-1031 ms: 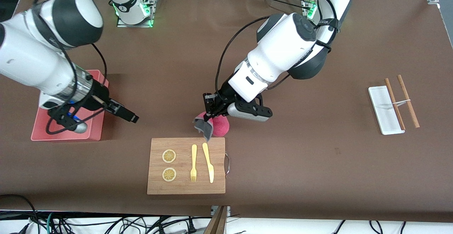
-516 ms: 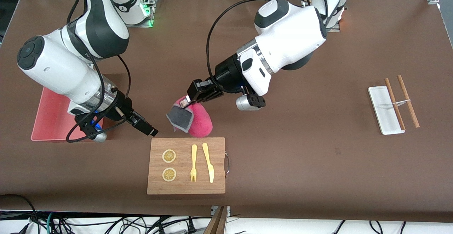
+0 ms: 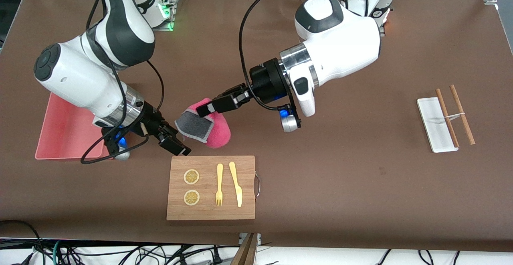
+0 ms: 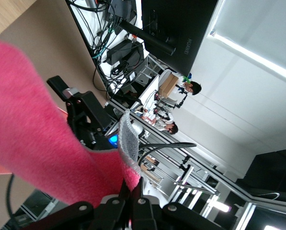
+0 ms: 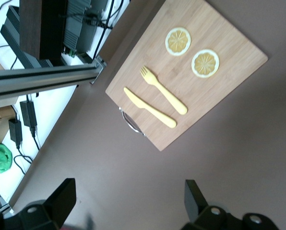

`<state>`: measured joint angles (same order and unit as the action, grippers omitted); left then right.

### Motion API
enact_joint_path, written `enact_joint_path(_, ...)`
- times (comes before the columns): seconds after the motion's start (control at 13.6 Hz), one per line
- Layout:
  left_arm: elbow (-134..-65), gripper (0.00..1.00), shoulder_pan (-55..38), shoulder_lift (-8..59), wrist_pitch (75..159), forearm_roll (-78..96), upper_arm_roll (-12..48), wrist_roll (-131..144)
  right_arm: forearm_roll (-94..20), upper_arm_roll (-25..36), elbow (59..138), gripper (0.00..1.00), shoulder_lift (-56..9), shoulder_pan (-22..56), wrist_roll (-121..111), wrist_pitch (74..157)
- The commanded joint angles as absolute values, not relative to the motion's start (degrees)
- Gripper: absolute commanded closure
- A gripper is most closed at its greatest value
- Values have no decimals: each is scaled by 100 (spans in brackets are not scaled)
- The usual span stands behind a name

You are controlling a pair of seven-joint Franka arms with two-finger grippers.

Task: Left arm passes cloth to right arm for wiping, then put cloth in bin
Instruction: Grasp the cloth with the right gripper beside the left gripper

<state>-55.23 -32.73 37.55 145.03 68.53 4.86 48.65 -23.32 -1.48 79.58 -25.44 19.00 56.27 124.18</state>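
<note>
Cloth (image 3: 202,124) lifted nearer right end effector (image 3: 176,144)

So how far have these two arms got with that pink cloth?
Done: the left gripper has the cloth lifted, shut on one edge. In hand: the handover; the right gripper is open right beside the hanging cloth, over the table between the bin and the cutting board, not gripping yet. Left: the pass, the wiping, and dropping the cloth in the bin.
</note>
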Motion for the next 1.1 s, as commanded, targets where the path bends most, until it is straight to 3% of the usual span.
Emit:
enact_joint_path(0.0, -5361, 100, -3252, 3814, 14520, 7031, 475, 4983, -2461, -193, 7989, 0, -2444, 1907, 5748, 12279)
enact_joint_path(0.66, -5361, 100, -3243, 3814, 14520, 7031, 475, 4992, -3085, -167, 7638, 2, -2285, 1828, 5958, 11602)
enact_joint_path(0.74, -5361, 100, -3243, 3814, 14520, 7031, 475, 4992, -3085, -176, 7638, 24, -2285, 1828, 6072, 11575)
enact_joint_path(0.81, -5361, 100, -3243, 3806, 14520, 7031, 475, 4992, -3111, -184, 7638, 56, -2285, 1828, 6091, 11497)
enact_joint_path(0.88, -5370, 100, -3243, 3814, 14520, 7031, 475, 4992, -3190, -185, 7638, 78, -2285, 1828, 6091, 11479)
enact_joint_path(0.96, -5361, 100, -3252, 3814, 14520, 7031, 475, 4992, -3251, -176, 7638, 90, -2285, 1828, 6091, 11479)
enact_joint_path(1.03, -5361, 100, -3252, 3814, 14520, 7031, 466, 4992, -3287, -184, 7638, 93, -2285, 1819, 6091, 11479)
